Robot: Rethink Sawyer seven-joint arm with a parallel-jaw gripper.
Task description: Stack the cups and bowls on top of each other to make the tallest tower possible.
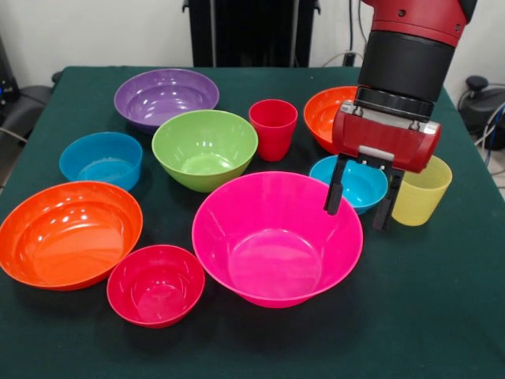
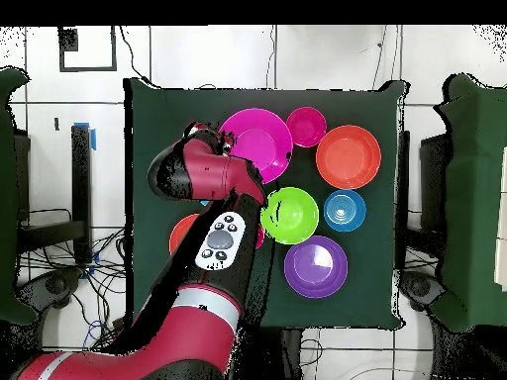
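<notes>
Hanging over the right side of the green-covered table [image 1: 442, 316] in the front view, the red and black arm [image 1: 406, 47] comes down at a slant, wrist tilted, red hand [image 1: 360, 207] pointing at the tabletop. Its two black fingers [image 1: 334, 188] are spread apart with nothing between them; they hang in the air in front of the small blue plastic bowl [image 1: 355, 183], tips well above rim level.

Nothing is stacked; every piece sits alone on the table:
- large glossy pink plastic bowl [image 1: 276, 237], front centre, just left of the hand
- translucent yellow ribbed plastic cup [image 1: 422, 189], upright, just right of the hand
- wide orange plastic bowl [image 1: 325, 114], behind the hand, partly hidden by it
- glossy red plastic cup [image 1: 273, 128], upright, between the green bowl and that orange one
- green plastic bowl [image 1: 204, 148], mid-table
- purple plastic bowl [image 1: 166, 96], back left
- second small blue plastic bowl [image 1: 101, 159], left side
- second wide orange plastic bowl [image 1: 68, 233], front left
- small red-pink plastic bowl [image 1: 155, 284], front, touching or nearly touching the pink one

Overhead: the arm [image 2: 203, 183] crosses the table's left part, covering the hand, both cups and the blue bowl near it.
</notes>
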